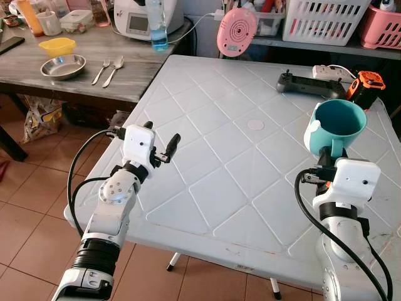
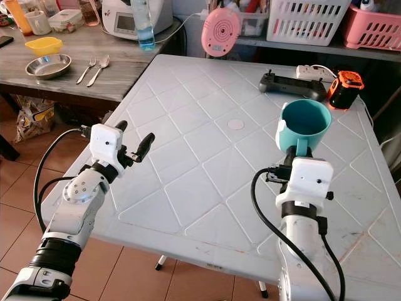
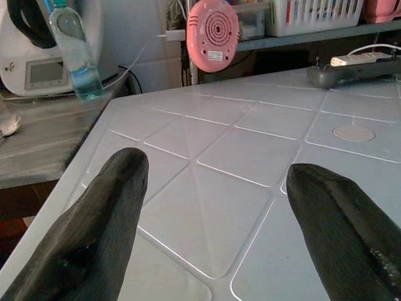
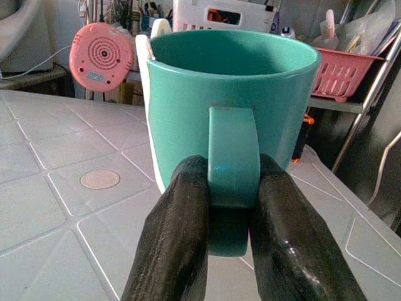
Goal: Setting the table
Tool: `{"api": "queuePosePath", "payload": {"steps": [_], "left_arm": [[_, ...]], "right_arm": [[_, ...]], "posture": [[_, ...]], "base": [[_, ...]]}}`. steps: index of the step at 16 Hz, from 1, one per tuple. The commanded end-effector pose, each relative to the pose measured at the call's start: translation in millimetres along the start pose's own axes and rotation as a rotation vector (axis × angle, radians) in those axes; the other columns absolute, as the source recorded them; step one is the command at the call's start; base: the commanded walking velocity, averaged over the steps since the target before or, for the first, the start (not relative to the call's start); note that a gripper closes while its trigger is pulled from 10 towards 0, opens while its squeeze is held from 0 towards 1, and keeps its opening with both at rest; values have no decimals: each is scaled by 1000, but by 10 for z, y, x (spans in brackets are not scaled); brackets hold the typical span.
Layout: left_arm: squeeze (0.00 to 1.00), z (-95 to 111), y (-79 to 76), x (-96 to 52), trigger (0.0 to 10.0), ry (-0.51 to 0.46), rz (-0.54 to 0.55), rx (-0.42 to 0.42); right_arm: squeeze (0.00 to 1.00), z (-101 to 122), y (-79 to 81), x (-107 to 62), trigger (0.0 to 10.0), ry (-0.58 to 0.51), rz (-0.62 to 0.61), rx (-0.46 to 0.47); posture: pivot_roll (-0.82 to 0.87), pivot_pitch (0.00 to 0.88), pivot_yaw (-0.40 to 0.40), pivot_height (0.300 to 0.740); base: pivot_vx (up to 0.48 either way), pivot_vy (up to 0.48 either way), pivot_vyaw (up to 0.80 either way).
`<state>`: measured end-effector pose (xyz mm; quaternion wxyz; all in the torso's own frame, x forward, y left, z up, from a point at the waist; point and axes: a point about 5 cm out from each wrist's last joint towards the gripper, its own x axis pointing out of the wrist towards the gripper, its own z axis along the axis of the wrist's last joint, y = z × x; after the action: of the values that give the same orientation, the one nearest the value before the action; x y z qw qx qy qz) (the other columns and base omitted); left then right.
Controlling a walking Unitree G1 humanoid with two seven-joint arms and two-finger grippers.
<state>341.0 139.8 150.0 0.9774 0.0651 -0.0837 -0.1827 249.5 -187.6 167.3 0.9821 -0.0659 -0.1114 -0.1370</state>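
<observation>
The right gripper [image 4: 229,207] has its fingers squeezed on the handle of the teal mug [image 1: 338,125], keeping it upright above the right side of the white worktop [image 1: 213,144], ready to set down. The left gripper [image 1: 164,149] hovers over the near left edge, fingers apart and holding nothing.

A large white plastic table with a diamond-patterned top [image 1: 250,169] stands before the robot. At its far edge lie a dark grey handheld controller [image 1: 302,83], a white power strip [image 1: 330,72] behind it, and an orange-and-black boxy device [image 1: 364,88] to the right. Left of it stands a grey wooden table [image 1: 81,69] bearing a round steel dish [image 1: 62,66], a yellow bowl [image 1: 57,46] behind it, and what seem a fork and spoon [image 1: 109,71] to the right.
</observation>
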Motion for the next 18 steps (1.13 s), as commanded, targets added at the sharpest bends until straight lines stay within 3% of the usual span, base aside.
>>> {"api": "queuePosePath", "payload": {"steps": [1,11,18], "left_arm": [[0,5,6,6,10000,1,2,1],[0,6,5,28,10000,16,2,-39],[0,11,-1,56,10000,22,19,-51]], "right_arm": [[0,19,-28,-1,10000,-8,-16,3],[0,-2,-17,-17,10000,3,-11,7],[0,-15,-9,-20,10000,8,-12,14]], "posture": [[71,77,7,740],[69,79,17,740],[69,81,21,740]], "base": [[0,0,0],[0,0,0],[0,0,-663]]}}
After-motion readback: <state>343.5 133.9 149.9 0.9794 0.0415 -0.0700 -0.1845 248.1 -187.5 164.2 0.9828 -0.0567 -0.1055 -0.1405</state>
